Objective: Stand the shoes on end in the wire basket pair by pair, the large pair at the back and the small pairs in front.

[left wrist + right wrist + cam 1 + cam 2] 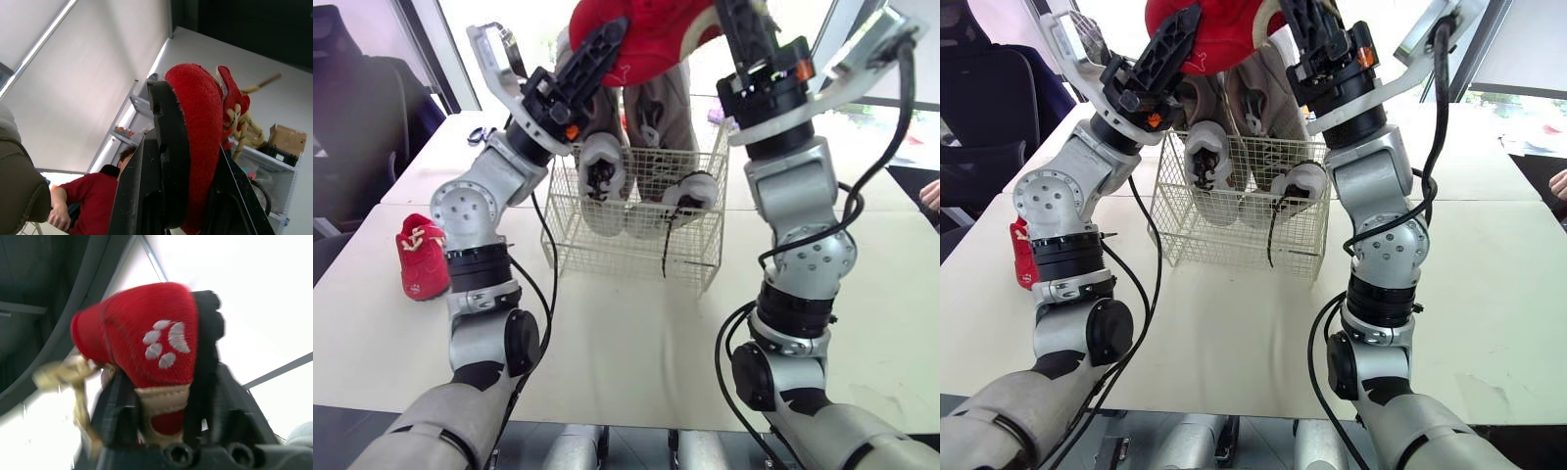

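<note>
**Head views:** white table (636, 333), window behind it. Wire basket (697, 262) mid-table, with a large pale pair (605, 186) standing toes down in it. Small red shoe (423, 257) on the table, left, well apart from the basket. Raised red shoe (656, 39) above the basket, cut off at the top.

**Left wrist view:** left gripper (610, 41) clamped on the raised red shoe. Person in red top (93, 198) and shelving (274, 147) behind.

**Right wrist view:** right gripper (736, 24) clamped on its paw-print heel.

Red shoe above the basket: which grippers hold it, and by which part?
Both: left gripper and right gripper each clamp an end of the red shoe.
</note>
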Available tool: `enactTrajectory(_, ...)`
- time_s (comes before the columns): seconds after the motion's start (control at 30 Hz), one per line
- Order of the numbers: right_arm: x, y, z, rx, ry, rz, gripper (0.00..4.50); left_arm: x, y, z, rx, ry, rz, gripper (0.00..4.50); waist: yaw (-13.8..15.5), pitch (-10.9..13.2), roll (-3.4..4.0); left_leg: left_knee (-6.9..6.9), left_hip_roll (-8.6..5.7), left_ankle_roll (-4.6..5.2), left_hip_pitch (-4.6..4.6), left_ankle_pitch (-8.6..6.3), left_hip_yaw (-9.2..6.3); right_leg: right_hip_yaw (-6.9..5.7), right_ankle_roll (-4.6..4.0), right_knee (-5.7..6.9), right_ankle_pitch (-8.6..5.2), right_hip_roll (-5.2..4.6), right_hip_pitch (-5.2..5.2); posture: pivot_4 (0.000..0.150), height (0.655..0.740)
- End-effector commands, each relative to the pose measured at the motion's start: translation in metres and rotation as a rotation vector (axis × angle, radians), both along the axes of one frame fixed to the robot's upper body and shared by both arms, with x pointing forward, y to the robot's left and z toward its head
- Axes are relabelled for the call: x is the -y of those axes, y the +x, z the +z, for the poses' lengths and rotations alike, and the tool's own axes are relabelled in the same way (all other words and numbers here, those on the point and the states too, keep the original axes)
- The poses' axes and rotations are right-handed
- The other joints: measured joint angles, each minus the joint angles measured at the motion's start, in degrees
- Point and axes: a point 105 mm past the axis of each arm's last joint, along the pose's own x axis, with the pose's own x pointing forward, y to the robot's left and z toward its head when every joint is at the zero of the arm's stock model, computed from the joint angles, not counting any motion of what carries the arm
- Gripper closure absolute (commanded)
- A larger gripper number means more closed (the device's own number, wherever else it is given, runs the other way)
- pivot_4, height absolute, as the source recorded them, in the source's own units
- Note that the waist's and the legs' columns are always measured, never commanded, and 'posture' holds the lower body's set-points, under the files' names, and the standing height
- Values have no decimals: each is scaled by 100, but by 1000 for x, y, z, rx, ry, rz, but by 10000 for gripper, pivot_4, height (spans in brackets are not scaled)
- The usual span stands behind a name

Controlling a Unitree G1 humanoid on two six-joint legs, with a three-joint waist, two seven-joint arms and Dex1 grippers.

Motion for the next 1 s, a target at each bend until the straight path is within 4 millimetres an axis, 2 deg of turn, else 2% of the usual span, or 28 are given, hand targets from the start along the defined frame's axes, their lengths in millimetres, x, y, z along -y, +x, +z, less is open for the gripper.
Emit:
enactTrajectory(0.03,-12,-21,15,98,-30,54,40124,10,2,-3,7,84,34,28542,3,0,0,0,0,0,0,0,0,0,0,0,0,0,0,1500,6595)
enactTrajectory(0.1,-9,-20,17,112,-42,40,40124,10,2,-5,16,125,69,18553,3,0,0,0,0,0,0,0,0,0,0,1,0,0,0,1500,6595)
enactTrajectory(0.33,18,-22,35,235,-206,-77,40124,-3,-16,-28,130,440,190,18553,-57,0,1,-4,0,0,0,0,2,2,-2,1,-1,0,-3,1500,6595)
enactTrajectory(0.4,30,-25,36,263,-344,-89,40124,-13,-30,-41,172,599,208,18553,-78,1,0,-5,0,1,-1,0,-2,1,-3,0,-2,1,-3,1500,6595)
enactTrajectory(0.47,44,-34,27,269,-549,-67,40124,-28,-44,-59,183,767,208,18553,-104,1,0,-4,0,4,-5,-3,-1,1,-3,-7,-2,-1,-2,1500,6595)
enactTrajectory(0.53,54,-40,11,240,-698,-37,40124,-38,-51,-71,169,854,207,18553,-88,1,0,-8,0,14,-6,-8,-1,0,-4,-23,-3,-1,1,1500,6595)
enactTrajectory(0.7,65,-32,-23,152,-942,-34,40124,-53,-61,-89,118,948,195,18553,-112,1,1,-10,17,24,-1,-14,6,1,-18,-67,-1,-11,24,1500,6595)
enactTrajectory(0.9,63,-27,-51,121,-1043,4,40124,-52,-60,-97,113,973,189,18553,-81,1,0,-10,26,24,-6,-14,9,0,-26,-73,-3,-10,20,1500,6595)
enactTrajectory(1.0,64,-22,-65,105,-1073,8,40124,-50,-57,-92,136,966,196,18553,-47,1,0,-10,26,24,-10,-14,9,0,-16,-78,3,-11,18,1500,6595)
